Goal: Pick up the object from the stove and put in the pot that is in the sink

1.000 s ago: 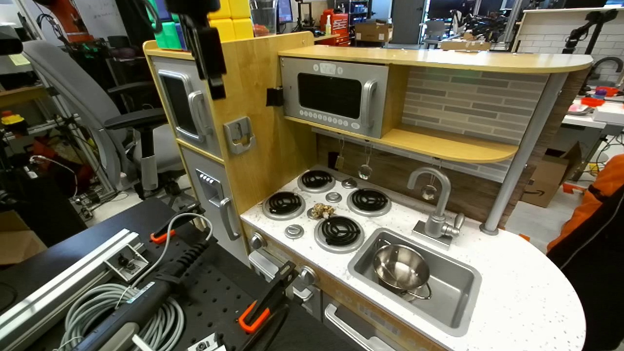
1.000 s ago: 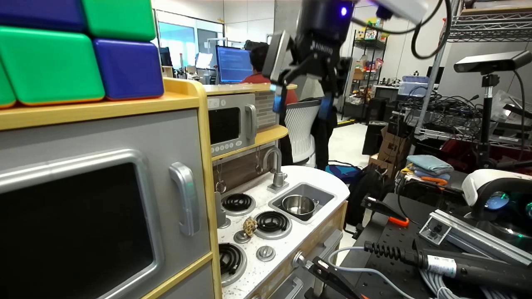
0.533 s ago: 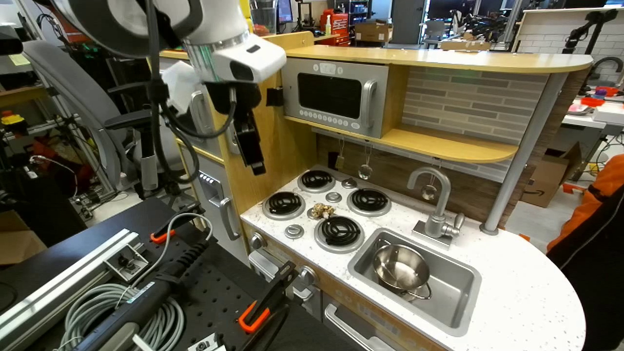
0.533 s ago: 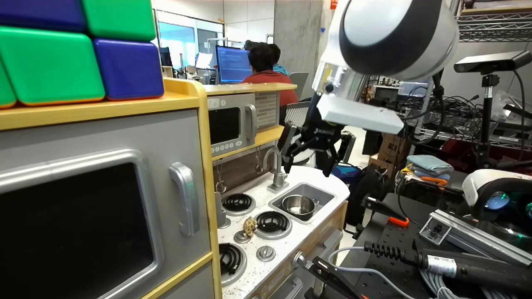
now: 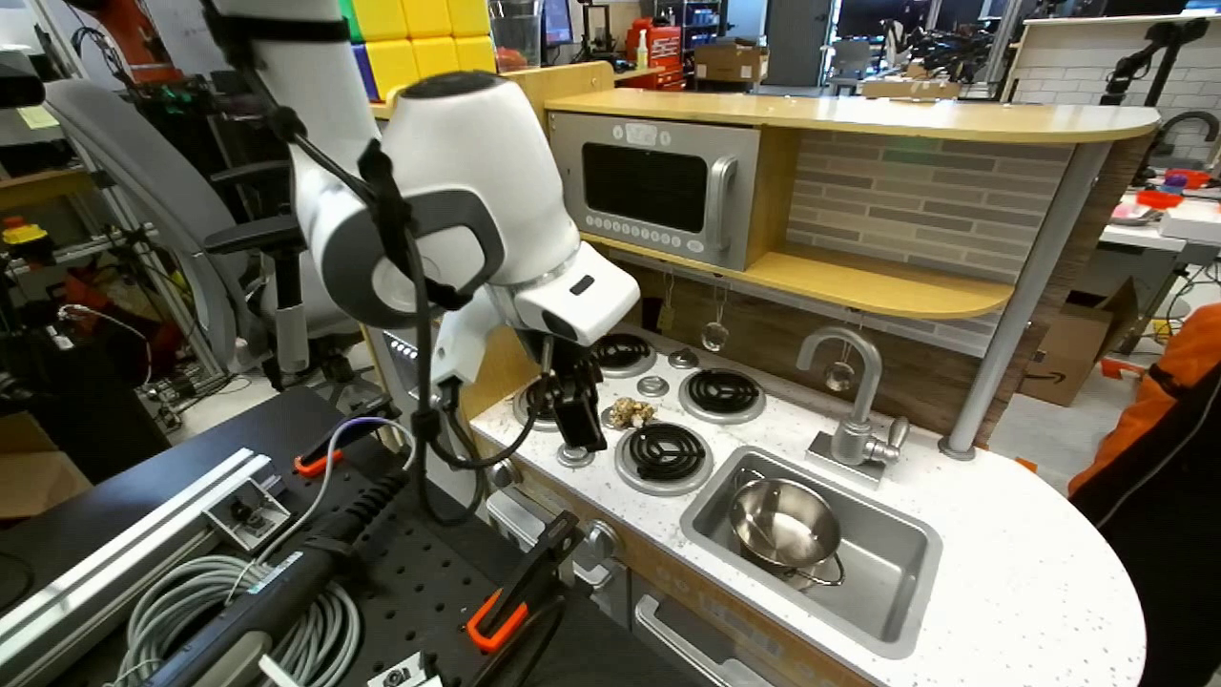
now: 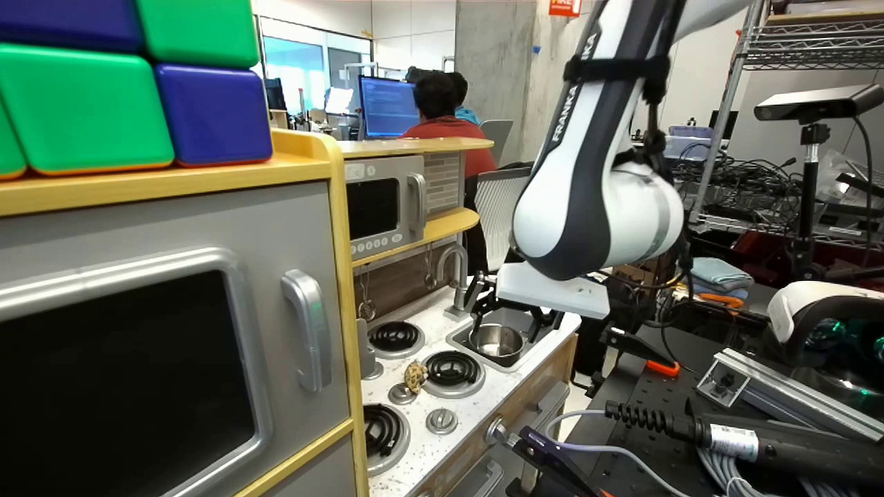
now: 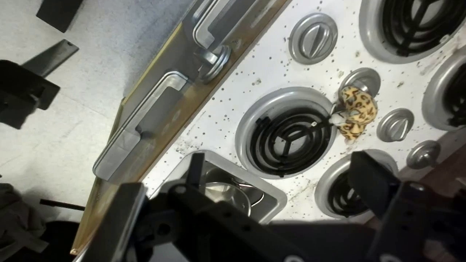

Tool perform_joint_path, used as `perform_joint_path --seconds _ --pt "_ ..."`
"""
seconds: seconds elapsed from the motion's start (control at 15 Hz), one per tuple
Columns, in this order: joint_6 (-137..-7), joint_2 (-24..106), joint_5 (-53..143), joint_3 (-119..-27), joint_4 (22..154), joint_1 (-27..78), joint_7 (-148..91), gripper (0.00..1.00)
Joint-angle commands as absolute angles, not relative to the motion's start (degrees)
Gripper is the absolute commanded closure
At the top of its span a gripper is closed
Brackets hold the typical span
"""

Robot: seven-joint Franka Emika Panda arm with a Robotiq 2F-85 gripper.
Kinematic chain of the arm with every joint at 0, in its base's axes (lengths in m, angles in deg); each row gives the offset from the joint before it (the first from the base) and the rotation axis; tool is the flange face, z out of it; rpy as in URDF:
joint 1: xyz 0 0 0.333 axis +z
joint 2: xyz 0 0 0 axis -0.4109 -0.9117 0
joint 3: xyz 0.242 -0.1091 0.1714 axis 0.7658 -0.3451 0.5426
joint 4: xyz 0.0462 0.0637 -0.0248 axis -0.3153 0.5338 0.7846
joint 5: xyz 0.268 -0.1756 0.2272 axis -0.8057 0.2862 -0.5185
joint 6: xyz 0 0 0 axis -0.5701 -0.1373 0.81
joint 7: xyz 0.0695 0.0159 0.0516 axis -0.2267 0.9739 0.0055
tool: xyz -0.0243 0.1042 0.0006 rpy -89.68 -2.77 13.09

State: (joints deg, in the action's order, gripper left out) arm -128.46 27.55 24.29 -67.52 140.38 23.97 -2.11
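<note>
A small leopard-print object (image 5: 631,413) lies on the white stove (image 5: 668,407) beside a black burner, against a knob. It also shows in an exterior view (image 6: 416,377) and in the wrist view (image 7: 358,109). The silver pot (image 5: 784,525) stands in the grey sink (image 5: 882,563); the wrist view shows part of the pot (image 7: 233,194) behind a finger. My gripper (image 7: 278,155) is open and empty, its fingers wide apart. It hangs above the counter near the stove's front, apart from the object, and also shows in both exterior views (image 5: 584,420) (image 6: 506,333).
A curved faucet (image 5: 863,382) rises behind the sink. A microwave shelf (image 5: 658,186) overhangs the stove's back, and a tall wooden cabinet side (image 5: 534,277) stands beside the stove. A black table (image 5: 401,572) with clamps and cables is in front.
The arm has swung in and come down from high beside the cabinet to low over the counter. The gripper stays open. The object and the pot have not moved.
</note>
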Motion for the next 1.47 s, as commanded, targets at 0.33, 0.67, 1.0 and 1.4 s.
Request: perform_joint_path --seconds 0.33,0.67,1.0,1.4 --pt "-124.4 11.0 17.5 -70.6 115.7 30.1 -1.9 0.00" --pt "-119.1 7.2 16.7 -73.5 106.9 36.7 0.0 0.00" --pt "-114.1 2.5 17.3 -76.1 102.7 40.8 4.7 0.00" --pt "-115.1 0.5 18.5 -76.1 103.5 40.8 5.8 0.00"
